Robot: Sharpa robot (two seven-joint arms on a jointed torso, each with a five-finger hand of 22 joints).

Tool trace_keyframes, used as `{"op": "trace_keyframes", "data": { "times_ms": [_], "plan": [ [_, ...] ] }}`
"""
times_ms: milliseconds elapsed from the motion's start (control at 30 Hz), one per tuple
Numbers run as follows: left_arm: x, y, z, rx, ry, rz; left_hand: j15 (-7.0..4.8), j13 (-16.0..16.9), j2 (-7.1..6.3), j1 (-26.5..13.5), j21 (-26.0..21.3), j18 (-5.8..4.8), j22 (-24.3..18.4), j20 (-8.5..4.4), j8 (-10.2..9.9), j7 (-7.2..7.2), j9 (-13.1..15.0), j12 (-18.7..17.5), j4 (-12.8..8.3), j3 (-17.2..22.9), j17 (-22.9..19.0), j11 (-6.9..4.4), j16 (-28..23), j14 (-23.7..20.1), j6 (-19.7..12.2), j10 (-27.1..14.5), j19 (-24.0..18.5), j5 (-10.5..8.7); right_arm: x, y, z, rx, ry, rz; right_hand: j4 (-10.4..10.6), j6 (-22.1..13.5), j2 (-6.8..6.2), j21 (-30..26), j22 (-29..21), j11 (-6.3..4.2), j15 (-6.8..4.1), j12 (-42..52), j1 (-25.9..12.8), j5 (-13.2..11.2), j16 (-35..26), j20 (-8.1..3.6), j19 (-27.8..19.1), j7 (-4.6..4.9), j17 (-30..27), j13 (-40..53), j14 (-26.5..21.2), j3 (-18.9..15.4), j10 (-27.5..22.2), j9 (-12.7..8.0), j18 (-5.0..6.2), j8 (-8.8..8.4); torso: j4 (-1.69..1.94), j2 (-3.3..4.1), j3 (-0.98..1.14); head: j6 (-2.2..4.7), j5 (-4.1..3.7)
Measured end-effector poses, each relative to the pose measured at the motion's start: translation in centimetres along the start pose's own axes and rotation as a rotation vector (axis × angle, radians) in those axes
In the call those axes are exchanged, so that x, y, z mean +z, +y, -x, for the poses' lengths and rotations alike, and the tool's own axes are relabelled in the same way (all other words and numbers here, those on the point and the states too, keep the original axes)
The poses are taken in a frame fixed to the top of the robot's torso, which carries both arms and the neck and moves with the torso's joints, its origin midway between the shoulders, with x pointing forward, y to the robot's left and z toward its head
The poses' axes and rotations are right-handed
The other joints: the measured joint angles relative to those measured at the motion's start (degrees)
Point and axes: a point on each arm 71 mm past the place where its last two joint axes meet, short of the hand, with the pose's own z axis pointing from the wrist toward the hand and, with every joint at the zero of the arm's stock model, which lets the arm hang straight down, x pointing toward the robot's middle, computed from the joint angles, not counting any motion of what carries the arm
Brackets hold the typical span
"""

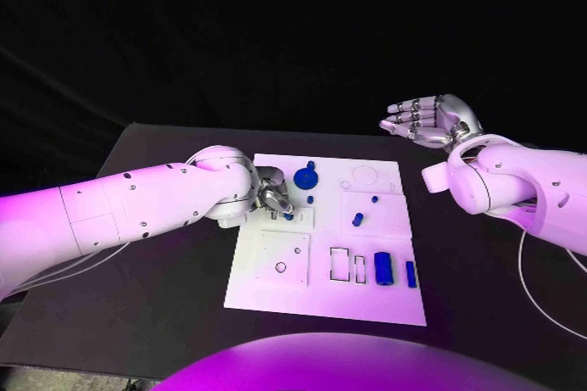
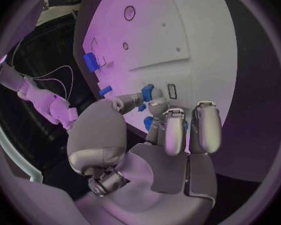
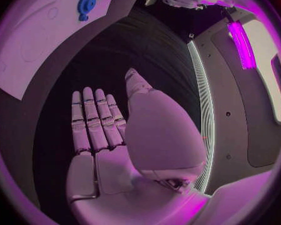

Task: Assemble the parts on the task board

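The white task board [image 1: 367, 302] lies in the middle of the black table. My left hand [image 1: 271, 196] hovers low over its left part and pinches a small blue part [image 2: 147, 91] between thumb and a finger, close to a small rectangular slot [image 2: 172, 91]. A blue round gear [image 1: 304, 178] stands near the board's far edge, and two small blue pegs [image 1: 357, 220] stand mid-board. A blue cylinder [image 1: 384, 268] and a blue bar [image 1: 411, 274] lie at the board's right side. My right hand [image 1: 428, 118] is raised beyond the board's far right corner, fingers straight and empty.
Empty rectangular slots [image 1: 340, 265] and a square plate with a hole [image 1: 282, 260] mark the board's near half. Bare black table [image 1: 159, 306] surrounds the board. A white cable [image 1: 528, 272] runs along the table's right side. The gear [image 3: 87, 4] and board [image 3: 28, 45] appear past my right palm.
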Motion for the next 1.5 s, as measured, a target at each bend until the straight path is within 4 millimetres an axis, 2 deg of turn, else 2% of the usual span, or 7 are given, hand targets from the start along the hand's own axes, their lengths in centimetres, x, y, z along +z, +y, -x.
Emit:
{"op": "trace_keyframes", "data": {
  "times_ms": [333,633,967,1200,1300,1433,1500],
  "plan": [
    [0.1,0.0,-0.1,-0.001,0.005,0.0,0.0,0.3,-0.37,-1.7,0.0,0.0,0.0,-0.21,-0.6,0.2,0.1,0.2,4.8,-7.5,0.0,0.0,0.0,0.0,0.6,0.0,0.2,0.02,0.0,0.0,0.0,0.0,0.001,-0.001,0.0,0.0,0.0,0.0,-0.2,0.0,0.0,0.0,0.0,0.0,0.0,0.0,0.0,0.0,0.0,0.0,0.0,0.0,0.0,0.0,0.0,0.0,0.0,-0.02,0.01,0.0,-0.04],
    [0.1,0.0,-0.1,-0.002,0.005,0.001,0.0,0.4,-0.37,-1.7,-0.2,0.0,0.0,-0.21,-1.0,0.21,0.3,0.2,6.7,-11.1,0.0,0.0,0.0,0.0,0.6,0.0,0.2,-0.2,0.0,0.0,0.0,0.0,0.001,-0.001,0.1,0.0,0.0,0.0,-0.5,0.0,0.0,0.0,0.0,0.0,-0.2,0.0,0.0,0.0,-0.2,0.0,0.0,-0.4,0.0,0.0,0.0,0.0,0.0,-0.02,0.01,0.0,-0.14],
    [-0.1,0.5,-0.1,-0.012,0.003,0.002,0.01,0.6,-0.37,-1.7,-0.2,0.0,0.0,-0.21,-1.3,0.41,0.3,0.4,7.1,-13.9,0.0,0.01,0.0,0.0,0.8,0.0,0.2,-0.2,0.0,-0.1,0.0,0.0,0.001,-0.002,0.2,0.0,-0.23,0.0,-0.8,0.0,0.0,0.0,-0.2,0.0,-0.5,0.0,-0.4,0.0,-0.3,0.0,0.0,-0.6,0.0,-0.1,0.01,0.0,-0.02,-0.02,-0.01,0.0,-0.16],
    [-1.1,0.4,1.1,-0.045,-0.02,-0.017,0.01,0.1,-0.37,-1.7,-0.2,0.0,-0.2,-0.21,-1.3,0.41,0.4,0.4,7.1,-15.1,0.0,0.01,0.0,0.0,0.8,0.0,0.2,-0.2,-0.1,-0.1,0.1,0.0,0.001,-0.003,0.3,0.0,-0.22,0.0,-1.1,0.0,0.0,0.0,-0.2,0.0,-0.5,0.0,-0.4,0.0,-0.4,0.0,0.0,-1.0,0.0,-0.1,0.0,0.0,-0.05,-0.02,-0.04,0.0,-0.38],
    [-1.7,0.2,1.9,-0.063,-0.037,-0.03,0.01,-1.0,-0.14,-1.9,-0.6,0.0,-0.8,-0.34,-1.7,0.54,0.5,-0.3,7.1,-16.0,0.0,0.11,0.0,0.0,0.7,-0.6,0.1,-0.2,-0.1,-0.2,0.1,0.0,0.0,-0.005,0.3,0.0,0.07,0.0,-1.2,0.0,0.0,0.0,-0.5,0.0,-0.5,0.0,-0.4,0.0,-0.4,0.0,0.0,-1.0,0.0,-0.1,0.0,0.0,-0.07,-0.05,-0.04,0.0,-0.42],
    [-2.8,0.0,3.9,-0.082,-0.072,-0.044,0.01,-1.8,-0.14,-1.9,-0.7,0.0,-1.2,-0.32,-1.7,0.64,0.5,-0.7,7.1,-16.5,0.0,0.31,0.0,0.0,0.1,-1.2,-0.3,-0.2,0.0,-0.3,0.1,-0.001,-0.002,-0.006,0.4,0.0,-0.23,0.0,-1.3,0.0,0.0,0.0,-0.8,0.0,-0.9,0.0,-0.9,0.0,-0.5,0.0,0.0,-1.4,0.0,-0.2,0.0,0.0,-0.07,-0.1,-0.01,0.07,-0.43],
    [-3.2,0.0,4.8,-0.088,-0.089,-0.047,0.01,-2.8,-0.11,-1.9,-1.3,0.0,-2.0,-0.3,-2.4,1.05,0.5,-1.4,7.1,-17.3,0.0,0.56,0.0,0.0,-0.9,-2.3,-1.0,-0.2,0.0,-0.3,0.2,-0.002,-0.003,-0.007,0.4,0.0,-0.23,0.0,-1.3,0.0,0.0,0.0,-0.8,0.0,-0.9,0.0,-0.9,0.0,-0.5,0.0,0.0,-1.4,0.0,-0.2,0.0,0.0,-0.03,-0.12,0.0,0.19,-0.43]
  ]
}}
